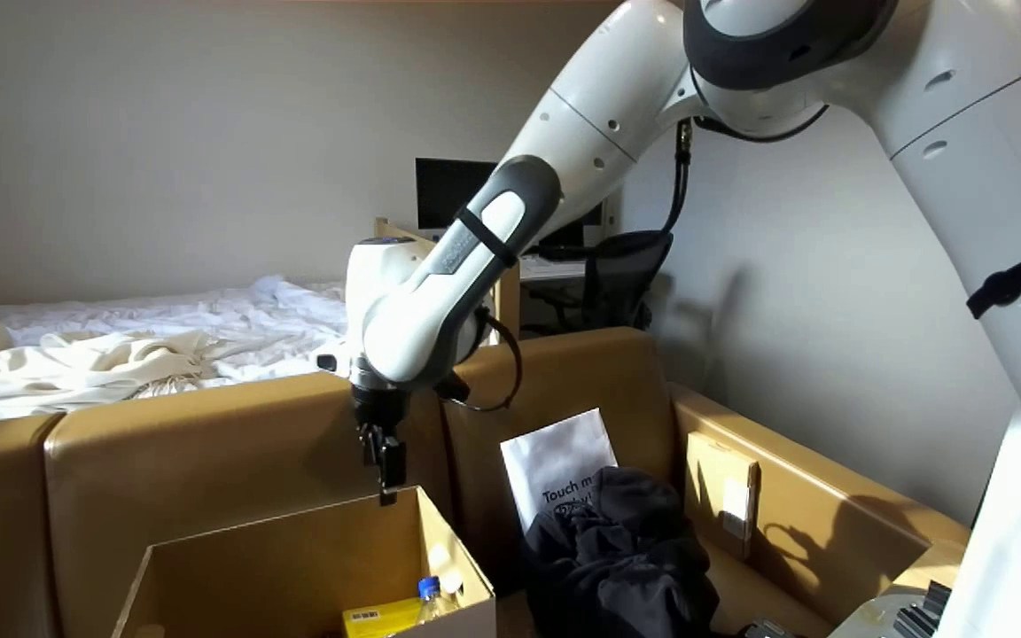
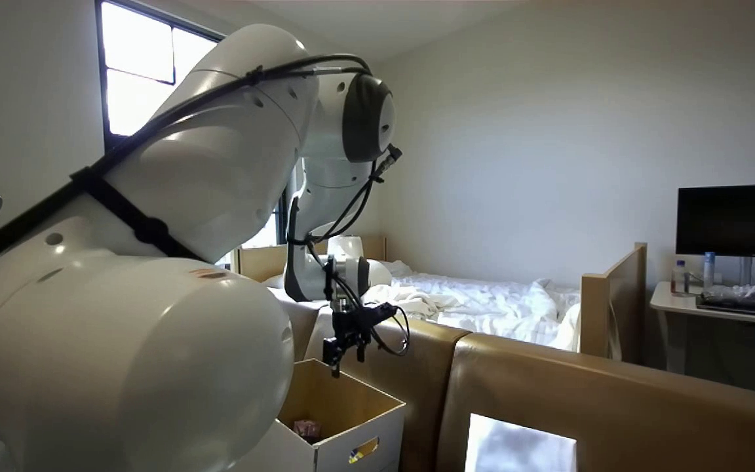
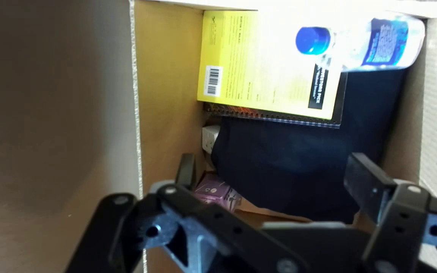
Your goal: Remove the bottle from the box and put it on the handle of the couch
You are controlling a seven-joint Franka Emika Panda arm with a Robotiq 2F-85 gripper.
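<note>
Wrist view, read alongside both exterior views.

Couch [image 1: 245, 452]: its armrest [image 1: 785, 454], the target, looks flat and smooth, well apart from the box [image 1: 298, 549]. Risk there: a round load laid on its side could roll off.

Box: thin walls. Gripper [image 3: 275, 178] hangs over it near one rim, fingers [image 3: 368, 182] spread wide, nothing held. A low sideways sweep may snag that rim and drag the whole box along.

Yellow packet [image 3: 256, 76]: would likely slide if a fingertip pushed on it, shifting what lies over it.

Bottle [image 3: 385, 41]: inside the box, in a corner, blue cap [image 3: 312, 40] over the packet; lying or leaning, cannot tell. Off to one side of the fingers. Close walls may leave little room for a finger behind it; glare on the clear plastic in the wrist view could spoil the aim. Too hard a squeeze would probably buckle it.

Cap: a hold on this alone could slip.

Counts: couch 1; box 1; dark cloths [image 3: 286, 163] 2, one in the box, one beside it on the couch; gripper 1, fingers 2; yellow packet 1; spiral notebook [image 3: 271, 116] under it 1; bottle in the box 1; small bottles [image 2: 680, 278] near the monitor [image 2: 738, 223] 2; purple carton [image 3: 216, 189] 1; blue cap on the boxed bottle 1.
</note>
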